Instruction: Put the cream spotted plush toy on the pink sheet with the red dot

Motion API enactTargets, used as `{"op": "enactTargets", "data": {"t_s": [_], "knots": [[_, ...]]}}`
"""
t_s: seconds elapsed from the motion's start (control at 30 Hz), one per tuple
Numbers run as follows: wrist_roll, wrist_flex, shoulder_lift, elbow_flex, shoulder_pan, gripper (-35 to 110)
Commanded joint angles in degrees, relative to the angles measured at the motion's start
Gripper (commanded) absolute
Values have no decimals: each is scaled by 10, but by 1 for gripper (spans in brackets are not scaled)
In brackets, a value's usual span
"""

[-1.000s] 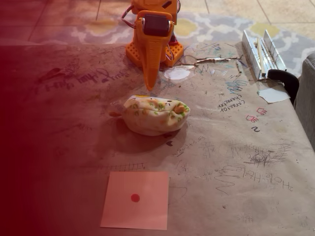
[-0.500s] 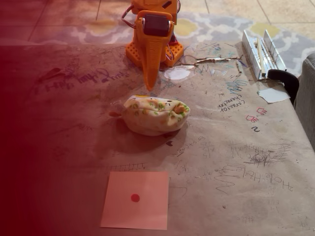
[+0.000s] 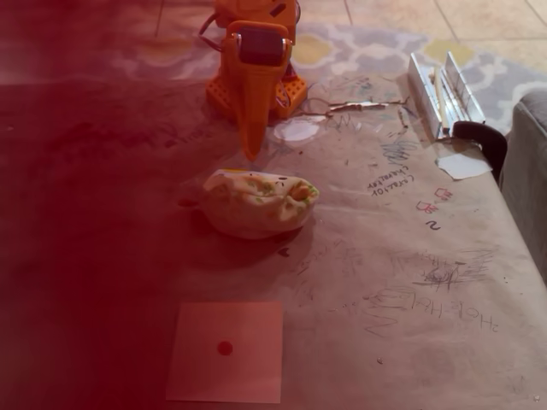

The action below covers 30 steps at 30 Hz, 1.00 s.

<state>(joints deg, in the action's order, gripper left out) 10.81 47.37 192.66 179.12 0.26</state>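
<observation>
The cream spotted plush toy lies on its side in the middle of the paper-covered table, its orange snout turned to the right. Behind it the orange arm hangs nose-down, and its gripper tapers to one point with the fingers together, a short gap above and behind the toy, touching nothing. The pink sheet with the red dot lies flat near the front edge, in front of the toy and slightly to its left, with nothing on it.
The arm's orange base stands at the back of the table. A metal rail and a black clamp sit at the back right, beside a white paper scrap. A grey cushion borders the right edge. A red tint covers the picture's left half.
The whole picture has shifted slightly to the left and the red tint has spread further right. The gripper, toy and sheet keep their places relative to each other.
</observation>
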Motion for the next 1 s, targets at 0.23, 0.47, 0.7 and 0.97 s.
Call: {"op": "enactTargets", "data": {"t_s": [0.23,0.47,0.7,0.97], "knots": [[4,-2,7,-11,2,0],[4,-2,7,-11,2,0],[3,-2,7,-11,2,0],[-1,-4,7,-11,12,0]]}}
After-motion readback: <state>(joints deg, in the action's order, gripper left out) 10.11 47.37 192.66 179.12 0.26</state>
